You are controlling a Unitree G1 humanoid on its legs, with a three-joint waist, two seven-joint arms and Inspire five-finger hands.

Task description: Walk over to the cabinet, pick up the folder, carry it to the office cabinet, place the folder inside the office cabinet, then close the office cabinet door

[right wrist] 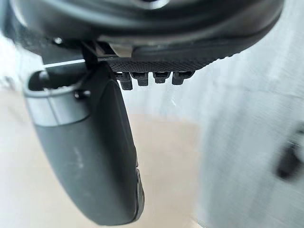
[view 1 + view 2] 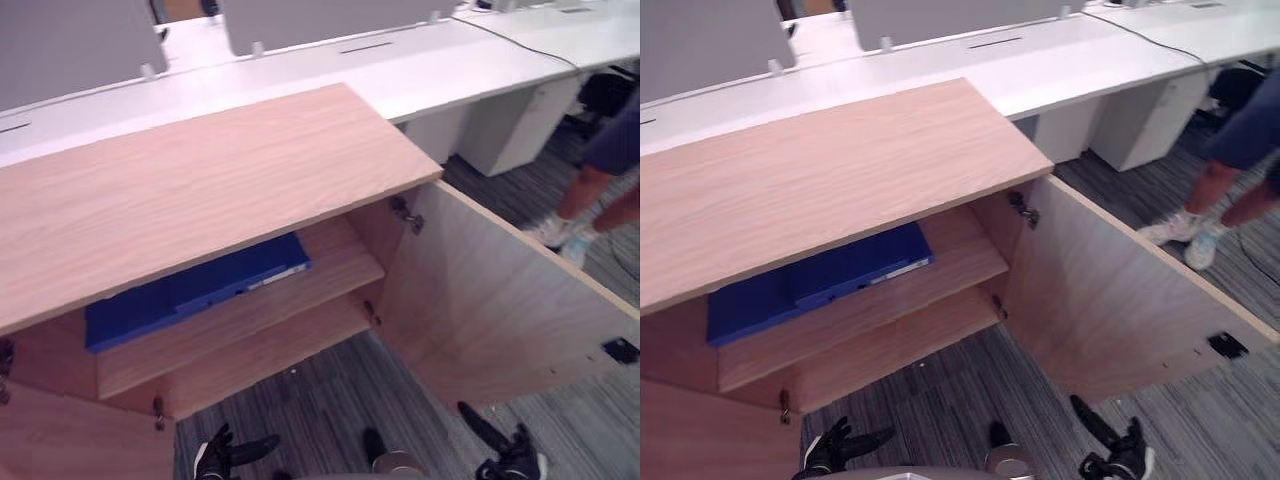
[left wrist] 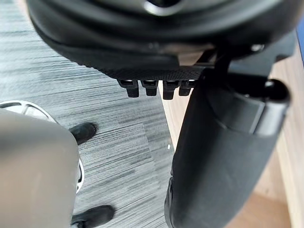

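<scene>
A blue folder (image 2: 190,290) lies flat on the upper shelf (image 2: 330,265) inside the light wood office cabinet (image 2: 200,190). The cabinet's right door (image 2: 500,300) stands swung wide open toward me, and the left door (image 2: 60,440) is open too at the lower left. My left hand (image 2: 225,455) hangs low in front of the cabinet, over the carpet, with relaxed fingers and nothing in it. My right hand (image 2: 512,460) hangs just as low, near the open right door's bottom edge, also holding nothing. In the wrist views each thumb (image 3: 223,156) (image 1: 90,156) sticks out straight.
White desks (image 2: 420,70) with grey partition screens (image 2: 70,45) run behind the cabinet. A person's legs in white shoes (image 2: 560,235) stand on the grey carpet (image 2: 330,410) to the right, beyond the open door. A lower shelf (image 2: 270,355) sits under the folder's shelf.
</scene>
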